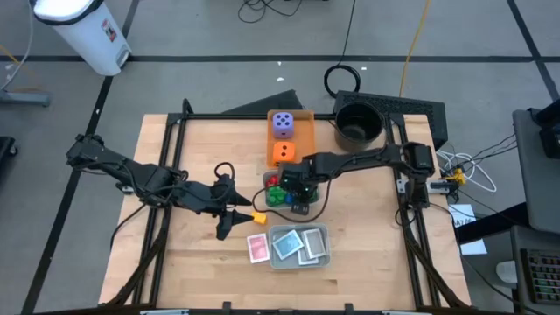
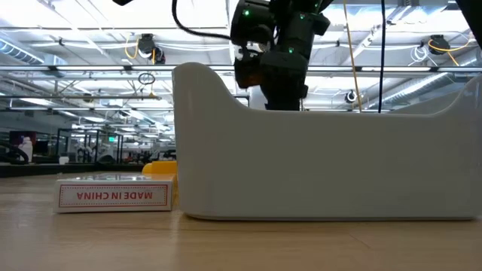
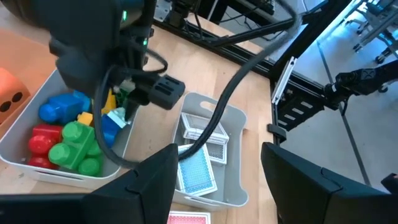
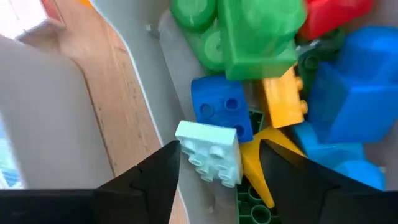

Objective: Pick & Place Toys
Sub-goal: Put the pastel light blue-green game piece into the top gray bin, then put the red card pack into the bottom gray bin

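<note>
Your right gripper (image 4: pixel 217 163) hangs low over the brick tray (image 3: pixel 22 167), fingers apart around a pale mint brick (image 4: pixel 210 151) beside its wall. Let it drop, then lift straight up past the rim. Your left gripper (image 3: pixel 211 171), fingers apart and empty, waits beside this tray, crowding that side.

We've got a purple die (image 1: pixel 283 123) with dark dots and an orange die (image 1: pixel 283 152) with dark dots, both on a flat orange tray (image 1: pixel 303 131). One grey tray (image 3: pixel 37 171) holds bricks: red (image 3: pixel 40 138), green (image 3: pixel 79 143), blue (image 3: pixel 63 107), yellow (image 4: pixel 283 99), plus a pale mint one (image 4: pixel 210 151). The other grey tray (image 1: pixel 321 248) has teal and white patterned cards (image 1: pixel 289 244). A pink-red card (image 1: pixel 258 248) lies on the light wood table (image 1: pixel 367 236). Black pot (image 1: pixel 358 123), dark arms.
</note>
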Robot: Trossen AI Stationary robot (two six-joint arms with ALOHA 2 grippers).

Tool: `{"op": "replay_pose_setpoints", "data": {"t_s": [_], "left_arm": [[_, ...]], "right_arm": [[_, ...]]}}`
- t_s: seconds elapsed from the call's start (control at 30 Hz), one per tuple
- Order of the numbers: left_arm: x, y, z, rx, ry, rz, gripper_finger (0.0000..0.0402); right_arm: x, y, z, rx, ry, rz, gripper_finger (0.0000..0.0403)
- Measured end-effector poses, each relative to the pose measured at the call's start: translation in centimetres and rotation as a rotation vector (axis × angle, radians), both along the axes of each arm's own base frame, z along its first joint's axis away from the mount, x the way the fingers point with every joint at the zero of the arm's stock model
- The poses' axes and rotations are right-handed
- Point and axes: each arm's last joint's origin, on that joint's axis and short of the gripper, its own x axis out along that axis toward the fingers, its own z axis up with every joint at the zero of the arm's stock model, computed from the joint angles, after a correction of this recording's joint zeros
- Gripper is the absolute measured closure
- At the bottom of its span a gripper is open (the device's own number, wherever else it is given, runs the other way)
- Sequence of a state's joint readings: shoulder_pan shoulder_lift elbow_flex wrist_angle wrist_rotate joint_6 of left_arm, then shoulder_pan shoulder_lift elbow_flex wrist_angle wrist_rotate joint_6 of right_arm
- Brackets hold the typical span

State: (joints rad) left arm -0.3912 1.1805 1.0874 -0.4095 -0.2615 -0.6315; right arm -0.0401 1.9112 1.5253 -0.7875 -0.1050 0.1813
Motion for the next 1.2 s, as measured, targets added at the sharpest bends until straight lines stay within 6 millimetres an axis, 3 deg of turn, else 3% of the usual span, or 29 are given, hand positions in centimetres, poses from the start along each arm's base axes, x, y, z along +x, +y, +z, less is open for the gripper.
{"op": "replay_pose_setpoints", "data": {"t_s": [0.13, 0.33, 0.6, 0.9, 1.2], "left_arm": [[0.0, 0.0, 0.0, -0.010, 0.003, -0.014, 0.0165], [-0.2, -0.4, -0.2, -0.047, 0.036, -0.048, 0.0165], [0.5, -1.9, -2.0, -0.081, 0.141, -0.061, 0.0165], [2.5, -4.5, -7.0, 0.003, 0.368, -0.081, 0.0165], [4.9, -5.6, -14.0, 0.137, 0.617, -0.064, 0.0165]], "right_arm": [[-0.4, -0.2, 2.5, -0.009, -0.106, -0.009, 0.0184], [-1.4, 0.0, 7.7, -0.046, -0.356, -0.077, 0.0191], [-3.0, 2.4, 12.7, 0.046, -0.594, -0.135, 0.0191], [-4.9, 6.8, 14.5, -0.046, -0.657, -0.123, 0.0198], [-5.3, 8.5, 14.5, -0.074, -0.668, -0.209, 0.0204]]}}
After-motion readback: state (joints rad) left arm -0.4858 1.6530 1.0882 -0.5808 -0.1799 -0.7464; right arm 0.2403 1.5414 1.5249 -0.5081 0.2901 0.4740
